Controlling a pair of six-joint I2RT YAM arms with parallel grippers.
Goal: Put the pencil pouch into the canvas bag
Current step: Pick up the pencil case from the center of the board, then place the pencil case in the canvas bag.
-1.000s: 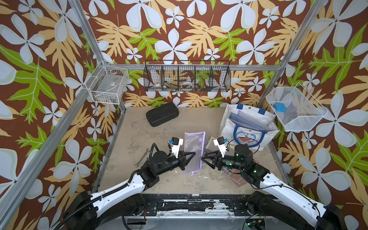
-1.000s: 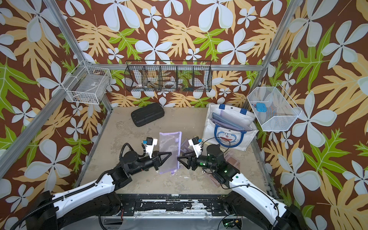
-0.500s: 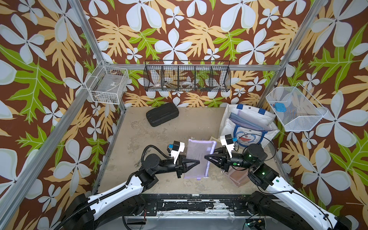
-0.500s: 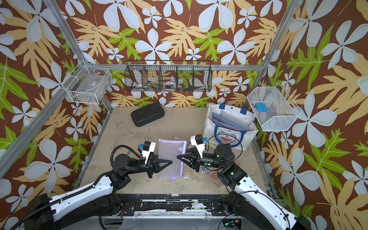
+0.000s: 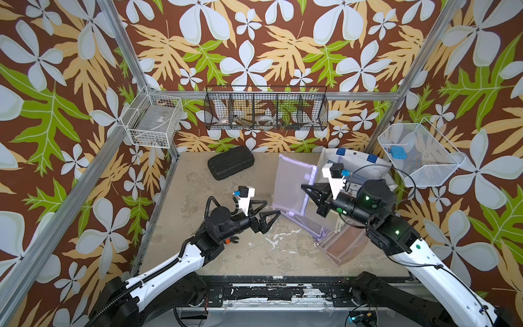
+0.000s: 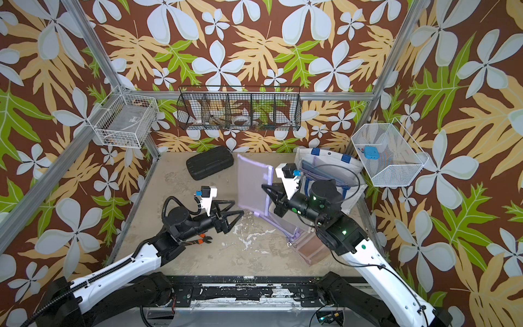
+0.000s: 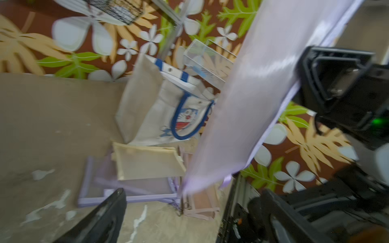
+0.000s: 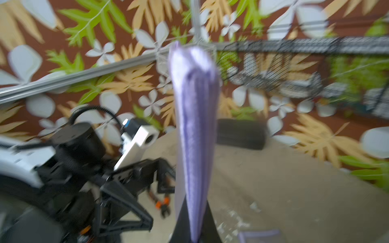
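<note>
Dangling the pencil pouch (image 5: 291,184) by one edge just left of the far-right canvas bag (image 5: 362,161), the right end effector (image 5: 310,195) is clamped on it, presumably for slipping it in edgewise, while the left end effector (image 5: 271,208) gapes empty nearby.

canvas bag (image 5: 360,159): far right on the counter (image 5: 226,254)
pencil pouch (image 5: 291,184): aloft, just left of it
hard case (image 5: 230,167): far, left of centre
other pouches (image 5: 345,246): near right
</note>
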